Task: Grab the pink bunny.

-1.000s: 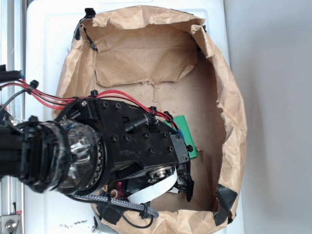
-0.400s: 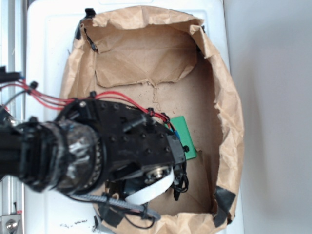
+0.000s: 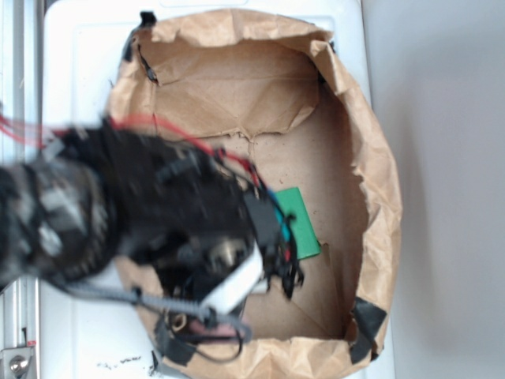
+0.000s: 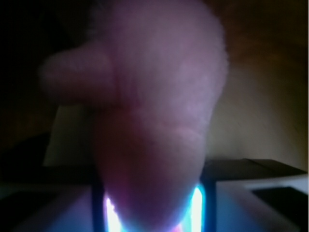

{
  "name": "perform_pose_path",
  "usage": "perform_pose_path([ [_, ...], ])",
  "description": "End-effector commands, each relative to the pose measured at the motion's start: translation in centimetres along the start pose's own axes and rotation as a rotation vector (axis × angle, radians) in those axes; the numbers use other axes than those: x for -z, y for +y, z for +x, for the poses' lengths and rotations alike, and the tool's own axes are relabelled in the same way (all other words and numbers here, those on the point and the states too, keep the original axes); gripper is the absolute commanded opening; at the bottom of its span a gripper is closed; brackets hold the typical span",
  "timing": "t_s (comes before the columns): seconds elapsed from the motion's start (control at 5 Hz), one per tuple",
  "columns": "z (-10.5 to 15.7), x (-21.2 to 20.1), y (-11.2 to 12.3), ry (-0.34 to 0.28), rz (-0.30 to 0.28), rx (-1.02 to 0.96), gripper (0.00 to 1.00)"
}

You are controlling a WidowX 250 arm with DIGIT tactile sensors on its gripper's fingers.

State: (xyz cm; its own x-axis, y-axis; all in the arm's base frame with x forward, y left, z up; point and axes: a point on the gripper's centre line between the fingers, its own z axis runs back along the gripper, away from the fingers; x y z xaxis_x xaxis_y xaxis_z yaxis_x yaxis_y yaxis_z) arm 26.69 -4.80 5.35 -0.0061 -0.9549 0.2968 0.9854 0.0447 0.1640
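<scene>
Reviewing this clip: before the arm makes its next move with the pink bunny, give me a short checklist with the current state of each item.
1. Pink bunny right at the claw: ok, it fills the wrist view.
2. Claw shut on the bunny: cannot tell, the fingers are not clearly visible.
3. Bunny visible from the exterior view: partly, the blurred arm covers most of it.
4. Green block clear of the claw: cannot tell, the arm overlaps its edge.
5. Paper bag wall apart from the arm: ok on the far side.

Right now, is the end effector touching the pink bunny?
Cannot tell. In the wrist view the pink bunny fills the frame, running down between two lit edges, but no contact line is plain. In the exterior view the blurred arm hides the end effector and most of the bunny.
</scene>
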Motion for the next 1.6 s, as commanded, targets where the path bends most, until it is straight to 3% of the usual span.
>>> perform_pose_path([
  [0.0,-3.1,-3.8,3.2,0.064,0.089,-0.450,0.00],
  [0.2,-4.2,-3.9,3.5,0.107,0.070,-0.705,0.00],
  [0.6,-5.0,-5.2,2.5,0.156,0.161,-1.140,0.00],
  [0.8,-4.7,-5.9,2.4,0.225,0.292,-1.262,0.00],
  [1.0,-3.9,-6.9,2.2,0.266,0.348,-1.347,0.00],
  [1.4,-2.4,-9.7,2.0,0.225,0.289,-1.409,0.00],
])
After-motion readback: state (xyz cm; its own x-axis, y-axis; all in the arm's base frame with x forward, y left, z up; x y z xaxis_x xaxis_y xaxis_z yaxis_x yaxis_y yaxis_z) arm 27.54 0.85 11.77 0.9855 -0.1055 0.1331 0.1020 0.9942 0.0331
